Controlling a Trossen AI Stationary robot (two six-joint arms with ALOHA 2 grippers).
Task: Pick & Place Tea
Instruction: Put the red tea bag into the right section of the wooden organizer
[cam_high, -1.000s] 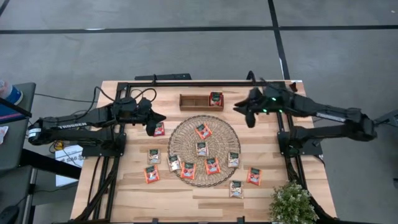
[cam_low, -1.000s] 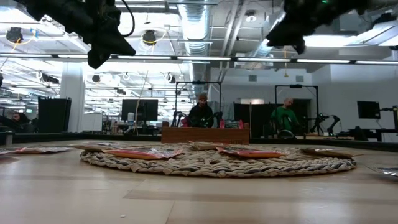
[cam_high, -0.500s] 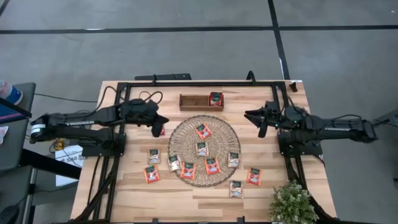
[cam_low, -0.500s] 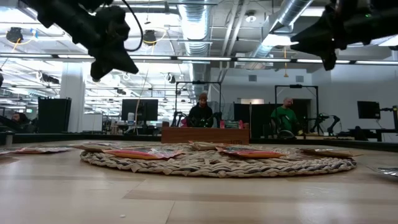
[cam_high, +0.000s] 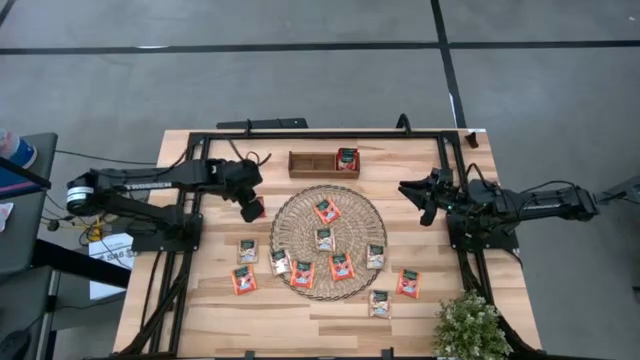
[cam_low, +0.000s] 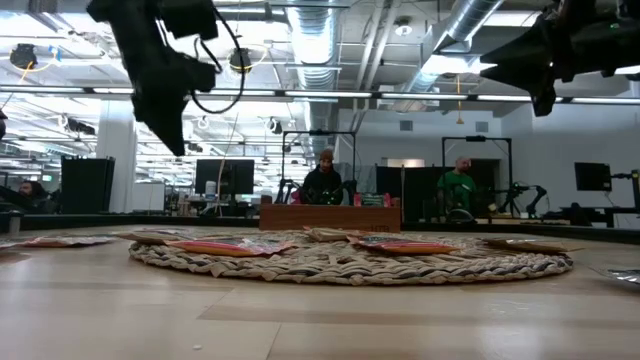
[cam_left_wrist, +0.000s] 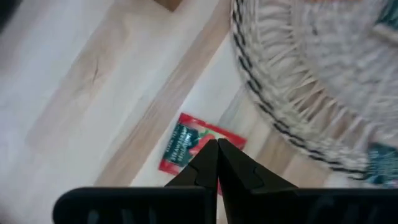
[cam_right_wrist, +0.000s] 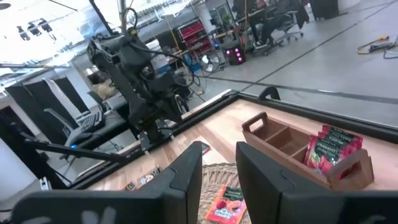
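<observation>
Directly under the left gripper (cam_left_wrist: 217, 163), fingers pinched shut and empty: one red tea sachet (cam_left_wrist: 200, 151) flat on the table, just left of the woven mat (cam_high: 328, 241). Farther right, well apart from it, the right gripper (cam_high: 425, 193), fingers parted, holding nothing. Beyond, at the far edge, the wooden tray (cam_high: 310, 163).

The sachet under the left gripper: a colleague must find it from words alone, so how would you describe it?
Start at the woven mat. Just off its rim, on the left arm's side, a red sachet lies on bare wood below the shut left gripper. Unlike its neighbours, it lies partly under that gripper.
</observation>
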